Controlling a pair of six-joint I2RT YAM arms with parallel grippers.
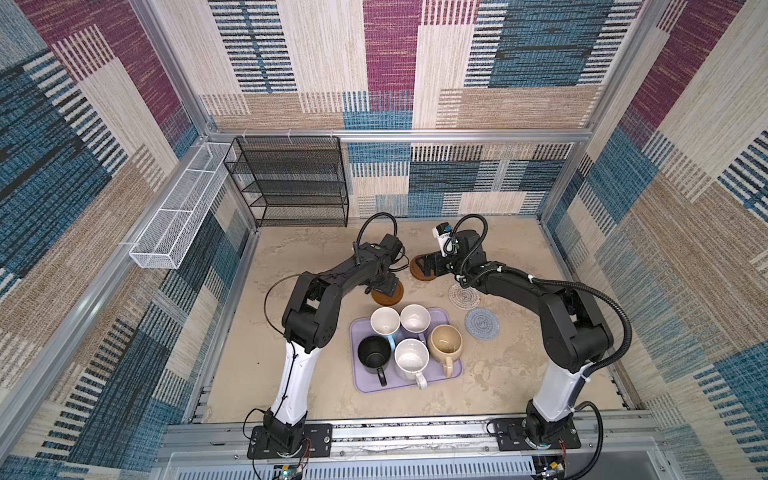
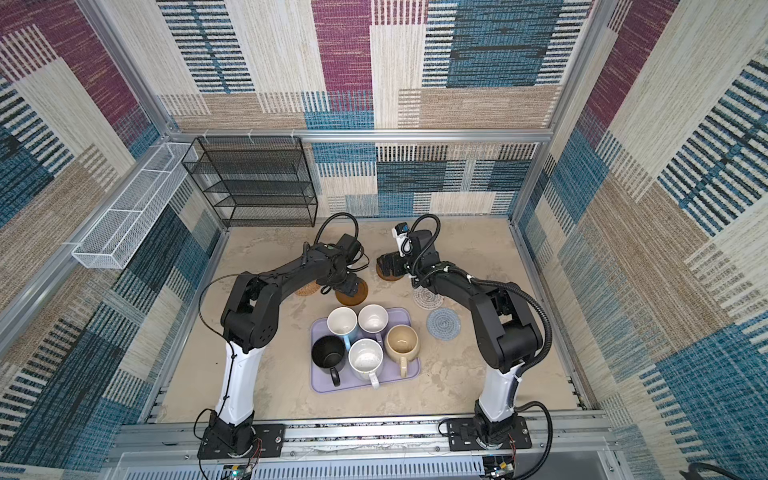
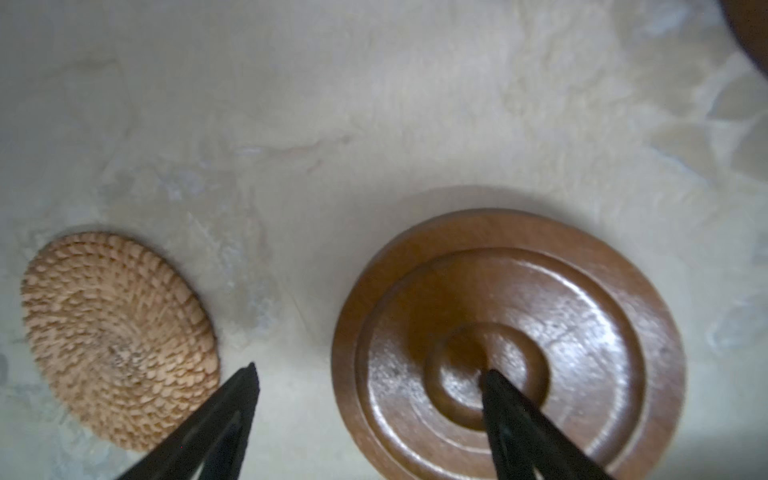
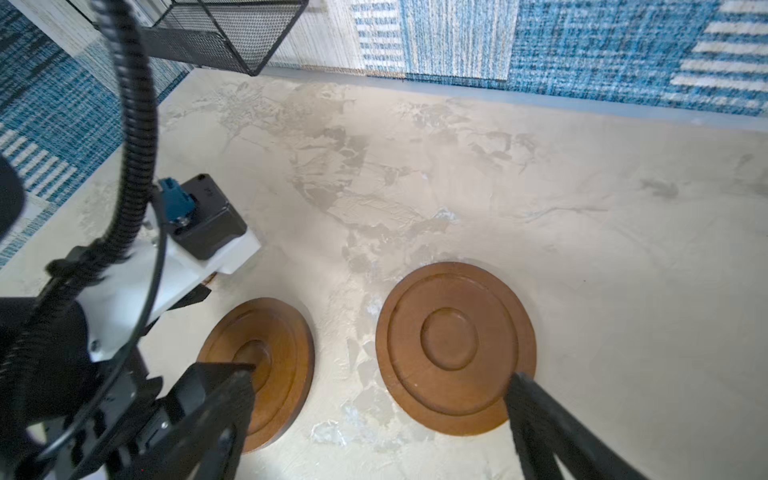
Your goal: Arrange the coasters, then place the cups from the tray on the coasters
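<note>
All five cups stand upright on the tray [image 1: 360, 380], mid-surface [image 1: 498, 386]. On it, the light blue cup [image 1: 385, 322] is at 11 o'clock, the lavender cup [image 1: 415, 319] at 1, the beige cup [image 1: 445, 340] at 3, the black cup [image 1: 374, 353] at 9 and the speckled white cup [image 1: 411, 359] toward 6. Reckoned from the tray, the first brown coaster [image 1: 392, 298] lies at 12 o'clock just past the rim. The second brown coaster [image 1: 417, 272] lies farther out, the white crochet coaster [image 1: 463, 296] between 1 and 2, the grey-blue coaster [image 1: 482, 324] between 2 and 3, and the rattan coaster [image 2: 305, 289] between 10 and 11 (half hidden by the left arm). The left end effector [image 3: 371, 372] is spread wide and holds nothing, with one fingertip over the first brown coaster's centre and the other over bare surface beside the rattan; I cannot tell if it touches. The right end effector [image 4: 382, 373] is wide and empty above the second brown coaster.
</note>
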